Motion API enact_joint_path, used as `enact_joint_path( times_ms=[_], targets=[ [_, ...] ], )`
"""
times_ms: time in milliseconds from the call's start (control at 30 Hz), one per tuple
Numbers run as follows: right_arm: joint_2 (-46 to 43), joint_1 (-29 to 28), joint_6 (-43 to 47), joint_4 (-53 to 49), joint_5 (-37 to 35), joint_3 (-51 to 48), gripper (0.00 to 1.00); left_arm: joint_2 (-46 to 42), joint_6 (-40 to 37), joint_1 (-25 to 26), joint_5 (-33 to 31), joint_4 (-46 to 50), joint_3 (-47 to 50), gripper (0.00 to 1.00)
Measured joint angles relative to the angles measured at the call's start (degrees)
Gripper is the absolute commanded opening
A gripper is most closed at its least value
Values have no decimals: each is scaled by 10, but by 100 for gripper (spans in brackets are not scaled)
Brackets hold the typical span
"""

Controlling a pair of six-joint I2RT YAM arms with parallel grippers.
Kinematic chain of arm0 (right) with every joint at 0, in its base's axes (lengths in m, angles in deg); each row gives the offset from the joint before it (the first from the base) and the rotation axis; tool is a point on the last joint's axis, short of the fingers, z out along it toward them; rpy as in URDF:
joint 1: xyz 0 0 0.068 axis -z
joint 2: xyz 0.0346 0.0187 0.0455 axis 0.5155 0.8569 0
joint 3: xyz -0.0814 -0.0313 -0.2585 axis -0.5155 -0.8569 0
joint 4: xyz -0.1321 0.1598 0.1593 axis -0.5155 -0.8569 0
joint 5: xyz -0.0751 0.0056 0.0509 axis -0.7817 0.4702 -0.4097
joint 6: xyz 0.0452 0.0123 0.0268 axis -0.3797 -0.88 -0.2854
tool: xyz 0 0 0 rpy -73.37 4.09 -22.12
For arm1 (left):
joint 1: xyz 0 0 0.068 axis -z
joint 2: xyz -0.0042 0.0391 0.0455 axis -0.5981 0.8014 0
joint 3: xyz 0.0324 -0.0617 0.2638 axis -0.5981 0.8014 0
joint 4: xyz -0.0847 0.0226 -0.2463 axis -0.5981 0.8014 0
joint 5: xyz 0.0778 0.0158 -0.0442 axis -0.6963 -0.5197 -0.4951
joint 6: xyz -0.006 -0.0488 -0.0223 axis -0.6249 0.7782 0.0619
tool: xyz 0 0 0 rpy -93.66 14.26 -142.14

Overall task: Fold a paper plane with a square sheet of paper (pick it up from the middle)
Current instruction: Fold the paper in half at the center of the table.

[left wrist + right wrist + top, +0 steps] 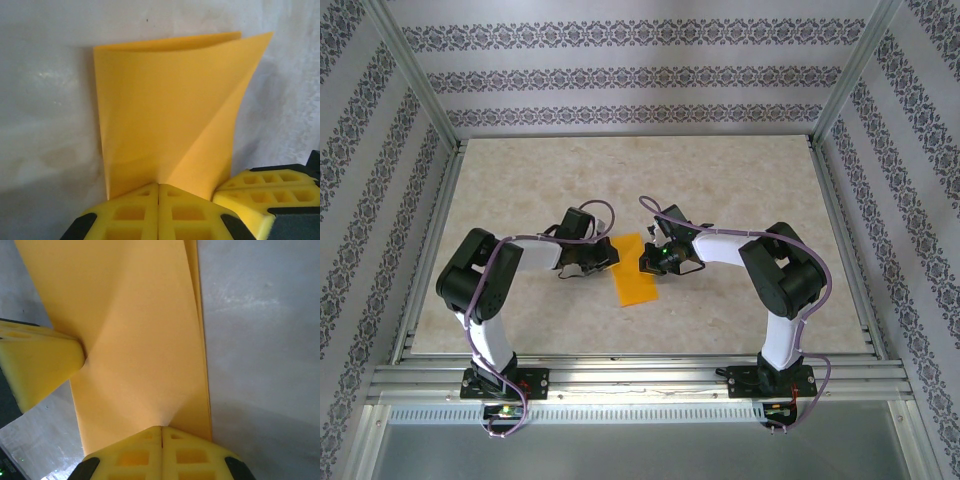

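Observation:
The square sheet of paper (636, 280) is bright orange and folded double into a narrow strip at the middle of the table. My left gripper (610, 256) is shut on its left edge, and my right gripper (650, 262) is shut on its right edge, facing it. In the left wrist view the sheet of paper (165, 100) rises from my shut left gripper (158, 187), with a diagonal crease running to the pinch. Yellow fingers (270, 192) of the right gripper touch its right side. In the right wrist view the paper (135, 330) puckers into my shut right gripper (161, 430).
The beige marbled tabletop (740, 190) spreads around the paper. Aluminium rails (640, 372) run along the near edge by the arm bases. Patterned walls (620, 75) and frame posts (415, 75) enclose the back and sides.

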State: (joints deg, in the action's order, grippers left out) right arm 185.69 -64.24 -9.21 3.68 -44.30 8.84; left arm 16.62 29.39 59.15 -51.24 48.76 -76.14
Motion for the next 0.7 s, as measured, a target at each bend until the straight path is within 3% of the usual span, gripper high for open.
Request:
enact_joint_path(
  times_ms=[200, 500, 700],
  targets=[
    [0, 0, 0, 0, 0, 0, 0, 1, 2, -8, 21, -26, 11, 12],
    [0, 0, 0, 0, 0, 0, 0, 5, -16, -8, -9, 101, -89, 13],
    [0, 0, 0, 0, 0, 0, 0, 42, -31, -16, -17, 125, -118, 11]
  ],
)
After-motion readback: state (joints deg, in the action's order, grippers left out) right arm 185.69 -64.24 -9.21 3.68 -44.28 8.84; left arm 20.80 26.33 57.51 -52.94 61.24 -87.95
